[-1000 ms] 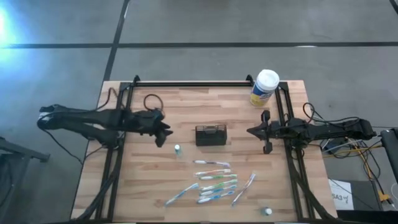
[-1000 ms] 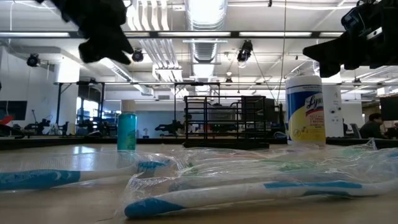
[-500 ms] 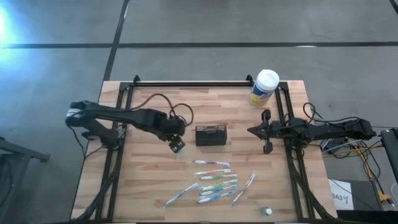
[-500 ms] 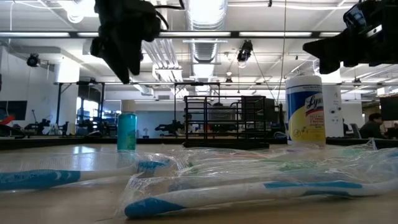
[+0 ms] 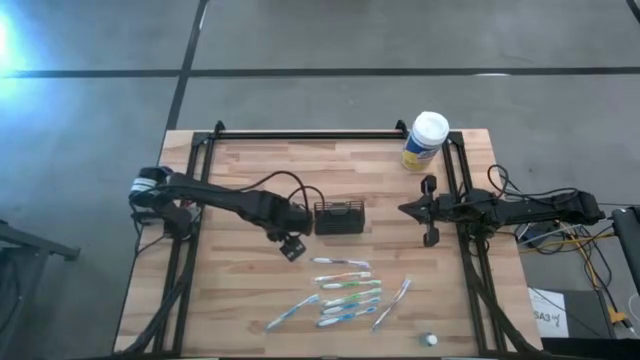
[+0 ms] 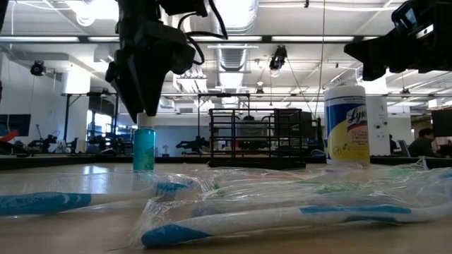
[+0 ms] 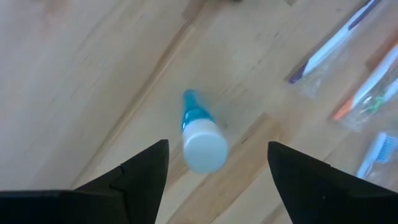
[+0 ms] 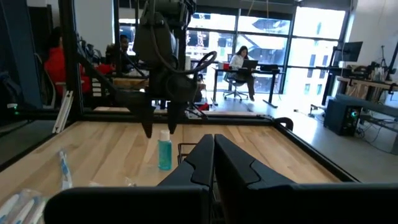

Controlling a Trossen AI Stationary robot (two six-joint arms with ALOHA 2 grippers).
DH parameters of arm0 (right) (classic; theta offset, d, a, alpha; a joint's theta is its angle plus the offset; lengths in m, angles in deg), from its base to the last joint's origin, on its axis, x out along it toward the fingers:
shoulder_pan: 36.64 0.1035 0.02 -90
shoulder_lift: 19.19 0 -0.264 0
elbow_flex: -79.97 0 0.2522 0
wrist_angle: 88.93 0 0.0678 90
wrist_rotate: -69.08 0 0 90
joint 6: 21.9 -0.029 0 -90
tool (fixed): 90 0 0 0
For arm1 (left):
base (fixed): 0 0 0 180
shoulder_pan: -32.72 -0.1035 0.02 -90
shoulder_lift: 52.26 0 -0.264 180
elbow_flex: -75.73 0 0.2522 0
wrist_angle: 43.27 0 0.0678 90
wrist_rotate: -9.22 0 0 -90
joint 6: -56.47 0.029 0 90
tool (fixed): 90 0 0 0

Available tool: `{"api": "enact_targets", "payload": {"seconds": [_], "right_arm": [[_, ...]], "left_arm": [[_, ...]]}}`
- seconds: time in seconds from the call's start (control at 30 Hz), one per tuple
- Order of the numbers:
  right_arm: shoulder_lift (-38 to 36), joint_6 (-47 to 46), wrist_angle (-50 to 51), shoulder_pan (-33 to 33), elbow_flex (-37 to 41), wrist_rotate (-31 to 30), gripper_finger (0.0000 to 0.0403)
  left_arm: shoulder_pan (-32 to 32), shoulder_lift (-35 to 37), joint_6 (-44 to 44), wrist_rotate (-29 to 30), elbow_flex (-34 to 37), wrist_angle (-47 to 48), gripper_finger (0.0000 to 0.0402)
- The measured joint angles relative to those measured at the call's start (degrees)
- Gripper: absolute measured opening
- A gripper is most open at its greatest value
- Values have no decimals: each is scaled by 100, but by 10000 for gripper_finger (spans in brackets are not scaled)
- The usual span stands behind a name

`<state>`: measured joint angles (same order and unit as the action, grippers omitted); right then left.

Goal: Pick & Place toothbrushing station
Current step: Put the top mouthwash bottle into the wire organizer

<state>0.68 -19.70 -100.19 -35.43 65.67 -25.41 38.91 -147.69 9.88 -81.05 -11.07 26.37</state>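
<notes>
Lowering onto the small teal bottle [image 7: 200, 138] is the step you look to be in, so keep your left gripper [image 7: 214, 167] square above its white cap: in the left wrist view the cap sits between the two spread fingers [image 7: 140, 174], nearer one than the other, so shift a touch to centre it before you go down. Descend straight, since the bottle is narrow and upright and a finger brushing its side would likely tip it. Close on the body below the cap rather than on the cap itself, as that should give the pads more to bear on. In the high view the bottle is hidden under your gripper, which hangs just at 8 o'clock of the toothbrushing station [image 5: 339, 217], the black mesh caddy near the table's middle. From the low view the caddy's compartments [image 6: 254, 135] look empty, though the mesh makes that hard to confirm. The wrapped toothbrushes [image 5: 345, 290] lie loose on the wood at 6 o'clock of the caddy, not in it. The yellow wipes canister [image 5: 425, 141] stands lidded at 1 o'clock. Your right gripper [image 5: 408, 211] waits at 3 o'clock of the caddy, fingers pressed together, holding nothing
</notes>
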Motion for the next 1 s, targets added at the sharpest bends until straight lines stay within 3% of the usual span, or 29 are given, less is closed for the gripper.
{"api": "enact_targets", "payload": {"seconds": [0.53, 1.0], "right_arm": [[2, 81, -9, 0, 0, -2, 8], [4, 105, -19, 0, 0, -11, 8]], "left_arm": [[-2, -118, -506, 170, 17, 79, 270], [-7, -117, -444, 168, 17, 63, 173]]}}
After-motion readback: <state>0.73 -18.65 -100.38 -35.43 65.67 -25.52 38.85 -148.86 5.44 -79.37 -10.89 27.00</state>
